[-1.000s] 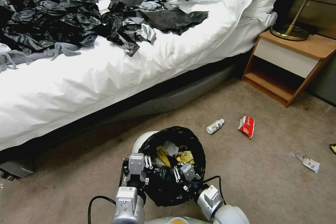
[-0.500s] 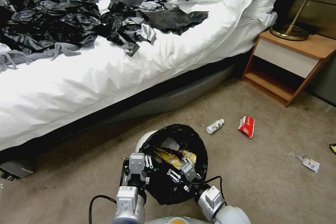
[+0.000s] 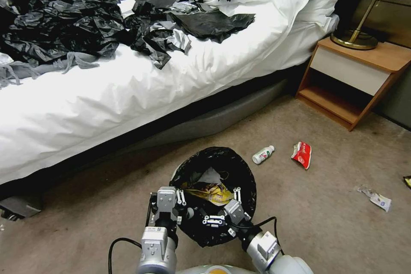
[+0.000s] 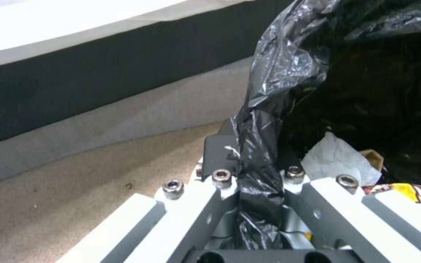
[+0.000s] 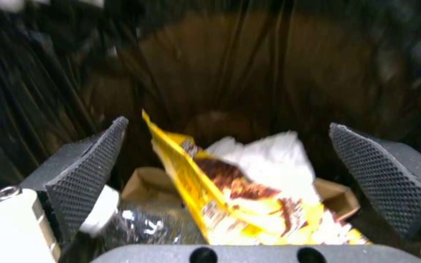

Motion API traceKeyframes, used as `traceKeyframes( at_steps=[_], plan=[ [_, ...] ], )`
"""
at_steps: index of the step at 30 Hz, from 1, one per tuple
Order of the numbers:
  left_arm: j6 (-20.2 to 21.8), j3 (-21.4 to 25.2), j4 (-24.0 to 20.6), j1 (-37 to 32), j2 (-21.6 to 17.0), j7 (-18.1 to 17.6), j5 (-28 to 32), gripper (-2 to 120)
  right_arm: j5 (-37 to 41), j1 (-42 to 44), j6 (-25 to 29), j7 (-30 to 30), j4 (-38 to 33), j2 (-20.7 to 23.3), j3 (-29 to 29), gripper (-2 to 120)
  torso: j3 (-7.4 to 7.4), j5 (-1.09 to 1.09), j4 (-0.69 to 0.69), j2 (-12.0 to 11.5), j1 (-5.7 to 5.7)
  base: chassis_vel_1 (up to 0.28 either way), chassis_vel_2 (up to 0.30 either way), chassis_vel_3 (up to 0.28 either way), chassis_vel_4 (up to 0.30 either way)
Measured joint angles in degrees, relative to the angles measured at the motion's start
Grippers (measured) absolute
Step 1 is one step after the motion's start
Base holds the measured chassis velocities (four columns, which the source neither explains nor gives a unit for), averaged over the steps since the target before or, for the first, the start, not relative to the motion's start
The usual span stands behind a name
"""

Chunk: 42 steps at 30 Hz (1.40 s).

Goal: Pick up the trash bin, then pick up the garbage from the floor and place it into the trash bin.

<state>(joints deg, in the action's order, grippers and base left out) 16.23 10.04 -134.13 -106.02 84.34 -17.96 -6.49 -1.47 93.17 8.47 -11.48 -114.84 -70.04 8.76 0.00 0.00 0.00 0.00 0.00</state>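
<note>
Gripping the bag-lined rim of the trash bin (image 3: 214, 197), the left gripper (image 3: 182, 205) has its fingers (image 4: 219, 153) pinched on a fold of the crinkly black liner (image 4: 261, 146), one finger outside the rim and one inside, so the bin hangs held up over the carpet floor (image 3: 334, 222) in front of the robot, just beside the bed (image 3: 128, 94). The right gripper (image 3: 222, 212) sits at the bin's mouth with its two ridged fingers (image 5: 88, 160) spread wide apart and holding nothing. Inside the bin lie one yellow wrapper (image 5: 220, 204) with brown print, one crumpled white tissue (image 5: 269, 153), one brown paper piece (image 5: 144, 186) and one bottle with a white cap (image 5: 98, 212). On the floor, well apart from the bin and toward the wooden nightstand (image 3: 355, 81), four pieces of garbage lie loose: one small white bottle (image 3: 263, 154), one red wrapper (image 3: 302, 154) just beside it, one pale flat wrapper (image 3: 376, 198) farther right, and one dark scrap (image 3: 407, 181) at the edge of the head view, too cut off to name. One heap of black and grey plastic sheets (image 3: 85, 30) covers the white bedding. One brass lamp base (image 3: 354, 38) stands on the nightstand.
</note>
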Motion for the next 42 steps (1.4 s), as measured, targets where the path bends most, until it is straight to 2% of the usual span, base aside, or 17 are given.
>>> traceKeyframes(
  at_steps=[15,19,22,26,32,42],
  plan=[
    [0.6,2.1,1.4,1.5,0.1,0.0,2.0,1,-3.0,5.3,4.8,0.7,-11.0,-1.1,6.4,100,0.0,-0.01,0.0,0.0,0.0,0.0,0.0,0.0,0.0],
    [0.7,2.6,1.6,1.8,0.1,0.0,2.4,1,-4.2,6.9,6.2,4.0,-14.3,-3.2,8.2,100,0.0,0.0,0.01,0.0,0.0,0.0,0.0,0.0,0.0],
    [0.7,2.7,1.7,1.8,0.3,0.0,2.6,1,-7.0,9.0,8.5,10.2,-17.9,-6.3,10.8,100,0.0,-0.01,0.0,0.0,0.0,0.0,0.0,0.0,0.0],
    [0.7,2.7,1.8,1.8,0.4,0.0,2.7,1,-7.9,10.5,11.0,12.1,-17.9,-8.3,13.7,100,0.0,-0.01,-0.01,0.0,0.0,0.0,0.0,0.0,0.0],
    [0.2,3.0,1.8,1.6,0.4,1.1,3.4,1,-4.6,11.9,15.8,13.5,-12.6,-10.6,19.4,100,0.0,0.0,-0.01,0.0,0.0,0.0,0.0,0.0,0.0],
    [-1.1,3.3,1.8,1.3,0.7,1.8,3.4,1,-1.4,12.2,16.7,14.5,-10.2,-12.2,20.0,100,0.0,0.0,0.0,0.0,0.0,0.0,0.0,0.0,0.0]
  ],
)
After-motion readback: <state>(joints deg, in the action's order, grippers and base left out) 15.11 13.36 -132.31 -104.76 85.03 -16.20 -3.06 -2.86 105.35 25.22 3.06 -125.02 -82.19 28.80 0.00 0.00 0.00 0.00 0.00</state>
